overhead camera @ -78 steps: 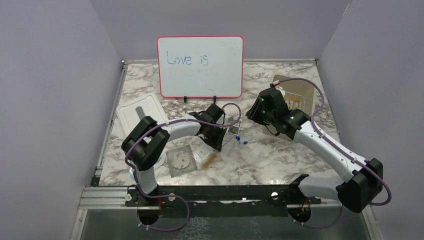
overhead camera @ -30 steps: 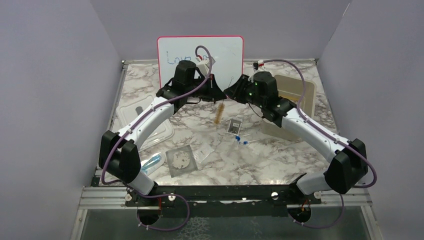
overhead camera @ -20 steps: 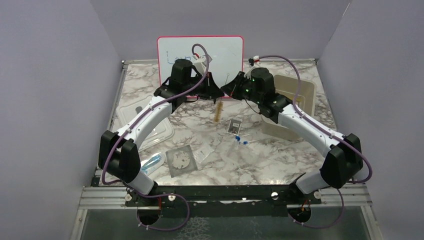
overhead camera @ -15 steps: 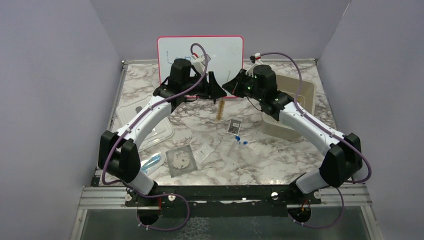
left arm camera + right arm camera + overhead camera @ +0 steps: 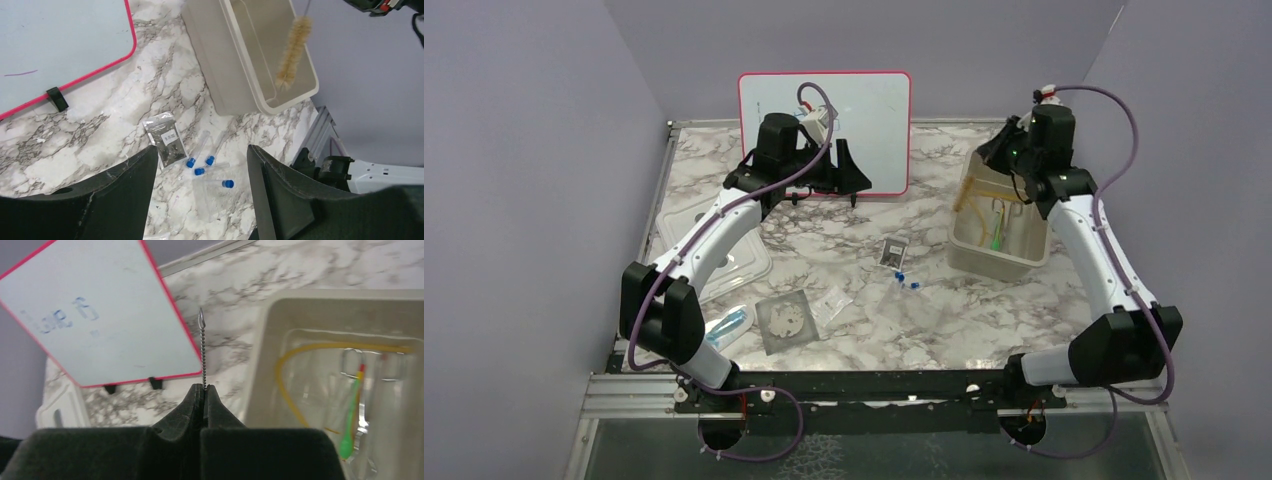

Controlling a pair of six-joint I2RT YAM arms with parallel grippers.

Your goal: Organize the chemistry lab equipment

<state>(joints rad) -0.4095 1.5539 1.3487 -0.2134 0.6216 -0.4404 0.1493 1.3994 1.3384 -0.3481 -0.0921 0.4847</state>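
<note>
Right gripper (image 5: 203,389): clamped shut on the twisted wire handle of the bristle brush (image 5: 292,47).
Brush position: one brush, hanging bristles-down over the open beige bin (image 5: 215,65), not yet let go.
Left gripper (image 5: 200,150): jaws wide apart, holding nothing, raised in front of the whiteboard (image 5: 874,110).
Already in the bin: one amber tubing loop (image 5: 295,390) and one green dropper with a red tip (image 5: 351,415). Metal ring-handled tools lie there too.
On the table, centre: four blue-capped tubes (image 5: 210,160) in a loose cluster, with one dark-filled packet (image 5: 167,140) just beside them.
On the table, near edge: one grey gauze mat (image 5: 784,320), one clear packet (image 5: 832,302) just beside it, and one bluish clear item (image 5: 729,325) near the left arm's base.
Lid (image 5: 714,245): one, lying flat at the left, well apart from the bin.
Progress: judged under halfway. Several things are binned, the brush is about to join them, and eight loose pieces are not yet collected.
</note>
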